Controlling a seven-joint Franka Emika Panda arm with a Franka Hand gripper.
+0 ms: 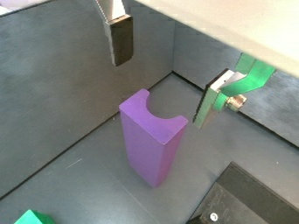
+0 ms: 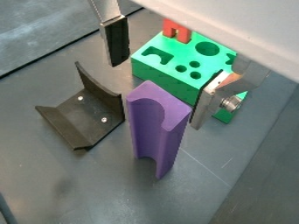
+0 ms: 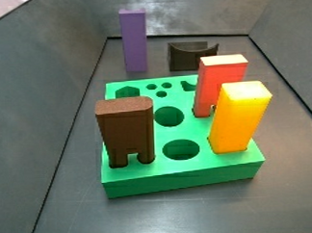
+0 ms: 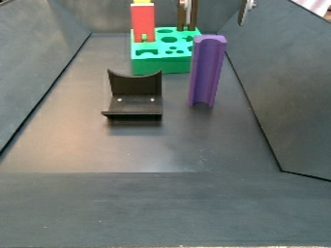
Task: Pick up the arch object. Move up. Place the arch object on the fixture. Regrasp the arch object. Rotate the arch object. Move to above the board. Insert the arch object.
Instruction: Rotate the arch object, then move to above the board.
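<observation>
The arch object [image 2: 156,131] is a purple elongated block standing upright on the dark floor, with a scooped notch in its top end. It shows in both wrist views [image 1: 152,140] and both side views [image 3: 134,39] [image 4: 207,70]. My gripper [image 2: 163,74] is open and empty, above the arch object with one finger on each side of it and touching nothing; it also shows in a wrist view [image 1: 172,70] and at the upper edge of a side view [image 4: 216,10]. The fixture [image 2: 82,114] [image 4: 134,94] stands beside the arch object. The green board [image 2: 181,66] [image 3: 172,147] lies close by.
On the board stand a red block [image 3: 219,82], a yellow block [image 3: 239,115] and a brown two-legged block [image 3: 125,132]. Grey walls [image 4: 52,58] enclose the floor on the sides.
</observation>
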